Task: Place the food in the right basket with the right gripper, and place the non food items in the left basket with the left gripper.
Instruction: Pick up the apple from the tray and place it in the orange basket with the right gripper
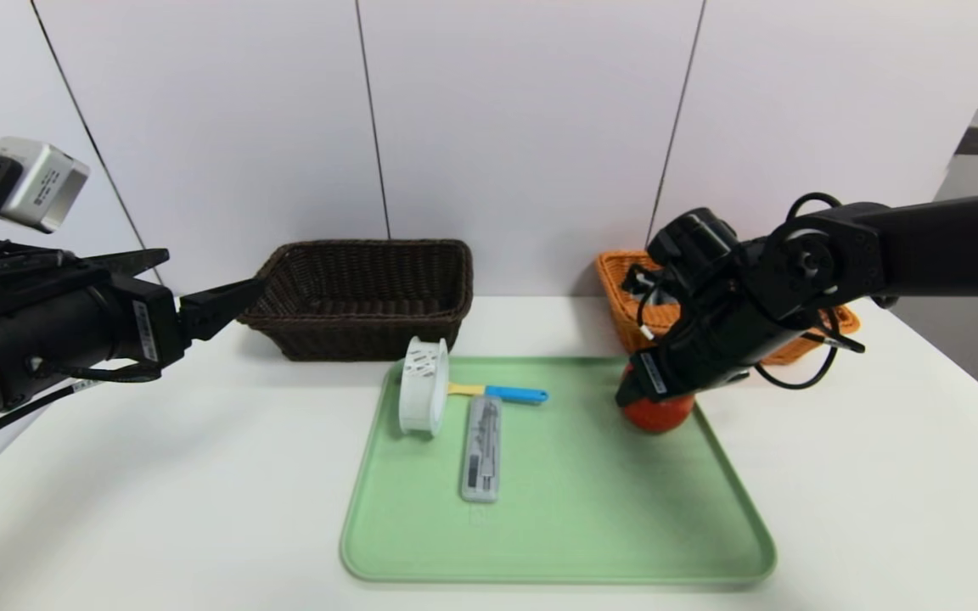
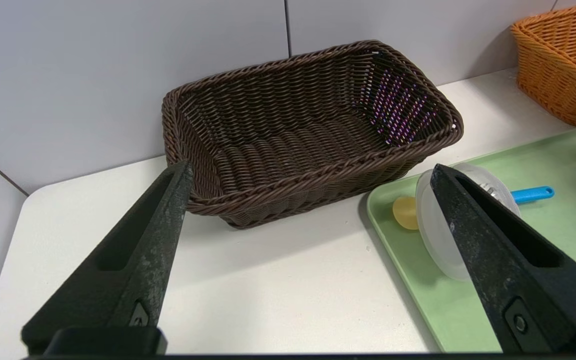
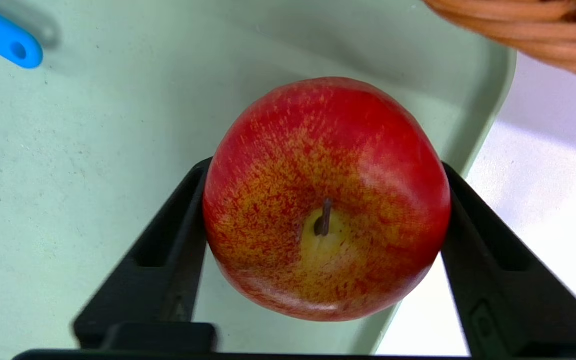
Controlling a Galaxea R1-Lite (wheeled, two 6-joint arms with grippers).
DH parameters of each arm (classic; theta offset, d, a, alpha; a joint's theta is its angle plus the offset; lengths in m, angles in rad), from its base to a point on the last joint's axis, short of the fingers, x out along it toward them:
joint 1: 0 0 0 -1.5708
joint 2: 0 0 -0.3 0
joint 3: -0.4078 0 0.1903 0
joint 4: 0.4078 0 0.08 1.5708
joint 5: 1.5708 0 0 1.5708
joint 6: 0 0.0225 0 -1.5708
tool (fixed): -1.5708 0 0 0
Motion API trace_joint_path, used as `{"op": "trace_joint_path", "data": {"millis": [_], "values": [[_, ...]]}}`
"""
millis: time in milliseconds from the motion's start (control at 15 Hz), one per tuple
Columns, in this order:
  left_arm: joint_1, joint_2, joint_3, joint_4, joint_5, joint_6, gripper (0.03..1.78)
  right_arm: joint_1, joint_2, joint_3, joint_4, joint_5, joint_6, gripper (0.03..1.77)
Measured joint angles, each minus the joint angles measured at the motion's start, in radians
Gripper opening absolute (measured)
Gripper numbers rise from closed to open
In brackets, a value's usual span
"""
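A red apple (image 1: 657, 413) with yellow streaks sits at the far right corner of the green tray (image 1: 582, 526). My right gripper (image 3: 325, 167) reaches down over it, and both black fingers press against the apple's (image 3: 325, 200) sides. On the tray's left part lie a white slotted strainer cup (image 1: 423, 386) on its side, a grey oblong case (image 1: 481, 447) and a yellow-and-blue utensil (image 1: 510, 393). My left gripper (image 1: 213, 270) hovers open at the left, in front of the dark brown basket (image 1: 370, 246). The orange basket (image 1: 625, 280) stands behind the right arm.
Both baskets stand against the white wall at the back of the white table. The dark brown basket (image 2: 308, 180) holds nothing that shows. The orange basket's rim (image 3: 518, 20) lies just beyond the tray's corner. The right arm hides much of the orange basket.
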Motion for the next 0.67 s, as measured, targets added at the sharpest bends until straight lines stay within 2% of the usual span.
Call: {"op": "trace_joint_path", "data": {"millis": [133,667], "values": [[0.000,0.000,0.000,0.000,0.000,0.000,1.69,0.000,-0.001,0.003,-0.003,-0.001,0.000,1.21],[0.000,0.001,0.000,0.001,0.001,0.000,1.69,0.001,-0.039,0.018,0.004,0.000,-0.024,1.20]]}}
